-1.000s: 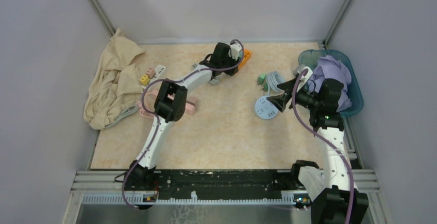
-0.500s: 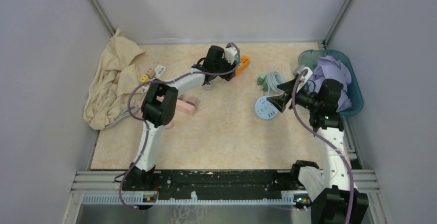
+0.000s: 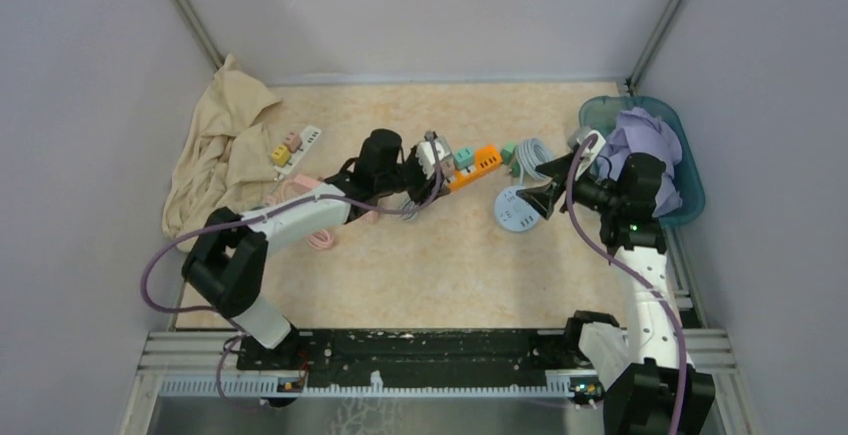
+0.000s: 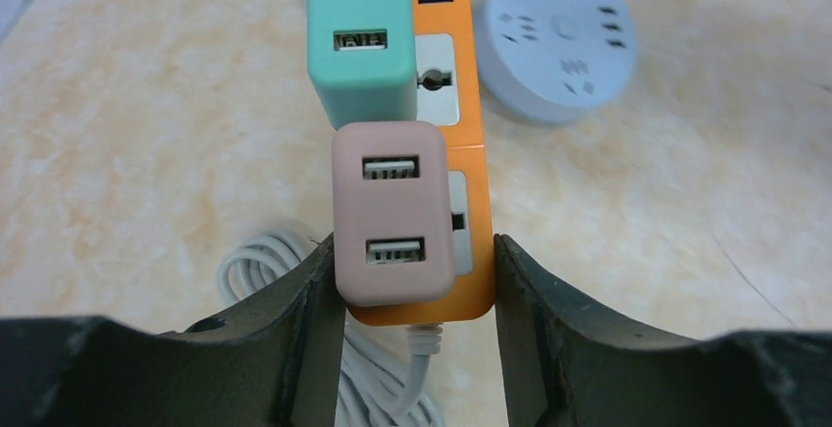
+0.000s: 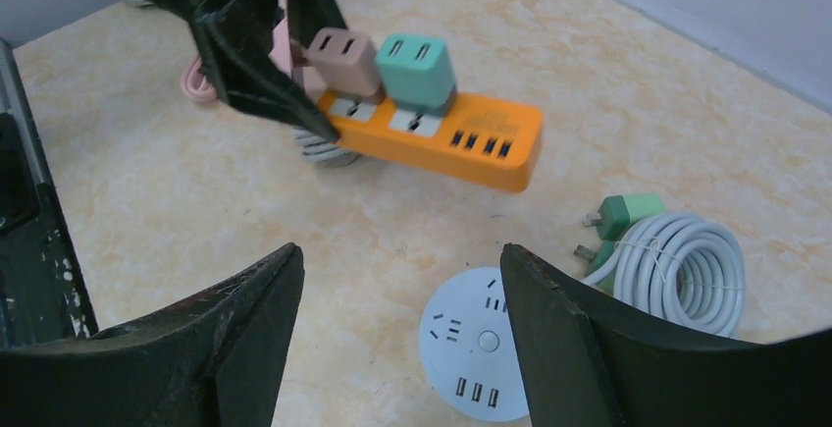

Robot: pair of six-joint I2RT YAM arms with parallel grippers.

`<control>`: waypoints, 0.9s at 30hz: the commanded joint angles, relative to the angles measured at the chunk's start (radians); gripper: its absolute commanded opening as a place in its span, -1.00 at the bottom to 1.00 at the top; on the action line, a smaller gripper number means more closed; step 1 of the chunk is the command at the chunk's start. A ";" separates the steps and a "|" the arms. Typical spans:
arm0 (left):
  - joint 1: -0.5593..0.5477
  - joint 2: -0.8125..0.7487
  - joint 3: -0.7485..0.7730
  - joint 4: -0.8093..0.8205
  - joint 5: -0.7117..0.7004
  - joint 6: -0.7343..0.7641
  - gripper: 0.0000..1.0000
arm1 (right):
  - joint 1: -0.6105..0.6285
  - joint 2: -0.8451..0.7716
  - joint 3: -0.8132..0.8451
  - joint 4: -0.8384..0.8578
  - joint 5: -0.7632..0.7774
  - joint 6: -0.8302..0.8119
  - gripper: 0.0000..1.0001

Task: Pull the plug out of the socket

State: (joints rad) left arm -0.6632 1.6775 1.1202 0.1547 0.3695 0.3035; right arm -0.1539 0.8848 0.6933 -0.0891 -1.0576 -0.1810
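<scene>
An orange power strip (image 4: 479,250) carries a pink USB plug (image 4: 390,213) and a teal USB plug (image 4: 359,39), both seated in its sockets. My left gripper (image 4: 412,280) is shut on the strip's cord end, one finger against the pink plug and the other against the strip's edge. In the top view the strip (image 3: 480,163) is held mid-table by the left gripper (image 3: 437,163). My right gripper (image 5: 397,280) is open and empty, hovering over a round white socket (image 5: 471,344). From it I see the strip (image 5: 471,142) and both plugs ahead.
A coiled white cable with green plugs (image 3: 535,152) lies by the round socket (image 3: 512,210). A teal basket (image 3: 690,205) with purple cloth (image 3: 650,140) stands at the right. A beige cloth (image 3: 220,155), small plugs (image 3: 295,143) and a pink strip (image 3: 320,225) lie at the left.
My left gripper has carried the orange strip from the back of the table forward, close to the right gripper. The right arm has not moved.
</scene>
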 commanded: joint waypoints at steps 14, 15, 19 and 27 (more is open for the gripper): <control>-0.219 -0.383 -0.508 0.051 0.164 0.199 -1.00 | -0.010 0.002 -0.034 0.070 -0.197 -0.052 0.45; -0.226 -0.372 -0.515 0.058 0.157 0.188 -1.00 | -0.010 0.001 -0.034 0.056 -0.218 -0.073 0.45; -0.250 -0.325 -0.561 0.137 0.146 0.152 -0.99 | -0.010 -0.001 -0.034 -0.035 -0.320 -0.230 0.44; -0.284 -0.224 -0.610 0.249 0.101 0.125 -0.86 | -0.009 0.000 -0.042 -0.334 -0.454 -0.667 0.44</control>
State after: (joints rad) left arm -0.9375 1.4178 0.5247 0.2733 0.4747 0.4480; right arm -0.1539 0.8860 0.6590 -0.2699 -1.3987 -0.5728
